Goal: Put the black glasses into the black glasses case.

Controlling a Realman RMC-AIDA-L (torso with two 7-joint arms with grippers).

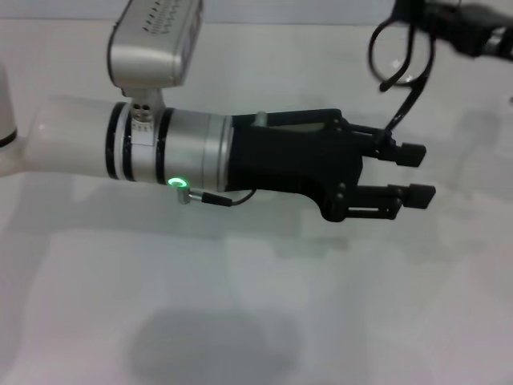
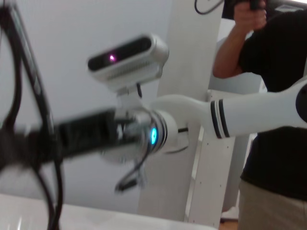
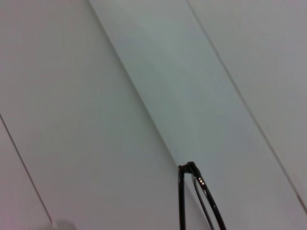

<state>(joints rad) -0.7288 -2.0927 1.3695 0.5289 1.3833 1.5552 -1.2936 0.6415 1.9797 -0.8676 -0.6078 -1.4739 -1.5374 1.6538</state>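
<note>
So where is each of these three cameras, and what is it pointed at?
Head: on the robot's head, looking down at the table; left gripper open, right gripper holding the glasses.
Left wrist: faces the right arm and a bystander.
Right wrist: faces blank panels.
All three show the glasses.

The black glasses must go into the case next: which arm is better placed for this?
The right. The right gripper holds the black glasses above the table. The left gripper is open and empty below them. The case is not in view.
</note>
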